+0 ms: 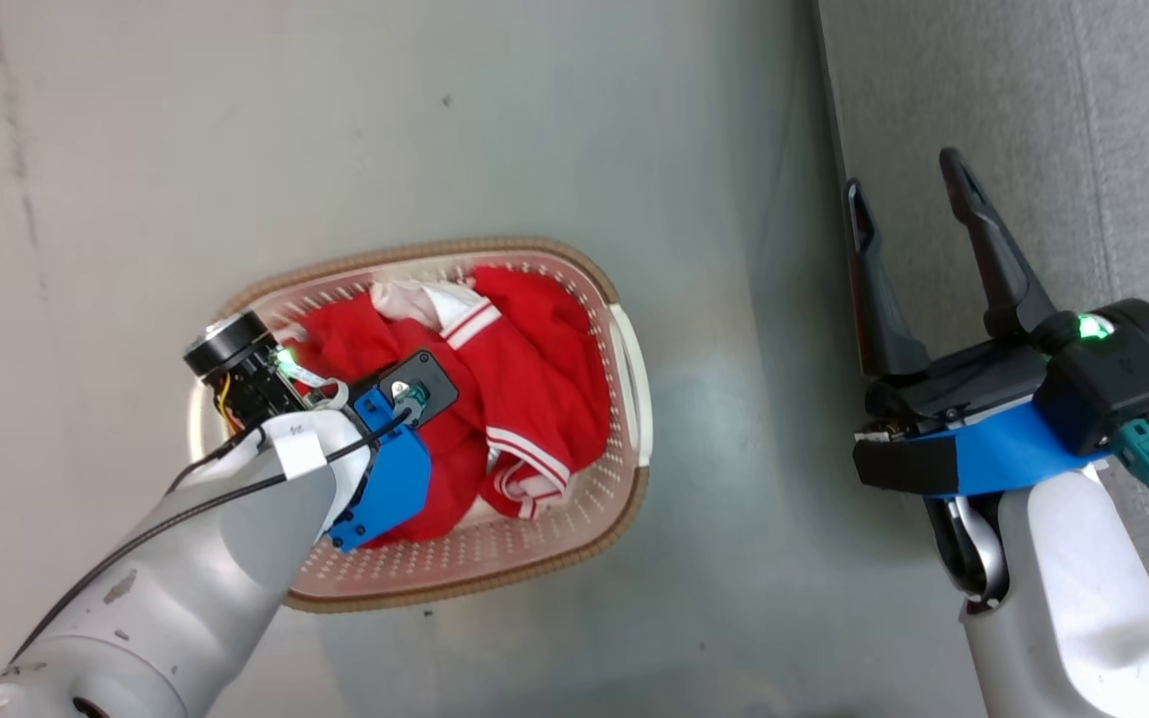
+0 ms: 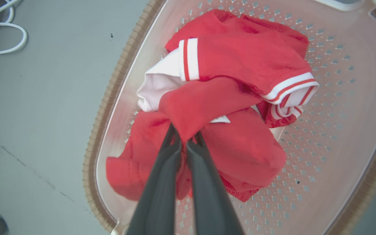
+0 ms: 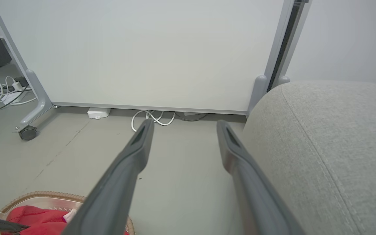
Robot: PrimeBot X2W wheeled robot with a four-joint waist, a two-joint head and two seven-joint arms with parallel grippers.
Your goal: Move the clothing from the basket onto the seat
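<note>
Below, the left gripper (image 2: 184, 137) is reaching down into the basket (image 2: 109, 107), its jaws closing together on a fold of the clothing (image 2: 237, 62). The clothing is lying bunched across the basket's middle, with its striped trim near the rim. The right gripper (image 1: 903, 174) is hovering with jaws spread apart at the seat's (image 1: 1053, 100) edge, above the floor (image 1: 335, 120) and well apart from the basket.

Left gripper (image 2: 185, 138) pinched closed — right gripper (image 1: 903, 176) spread wide.
</note>
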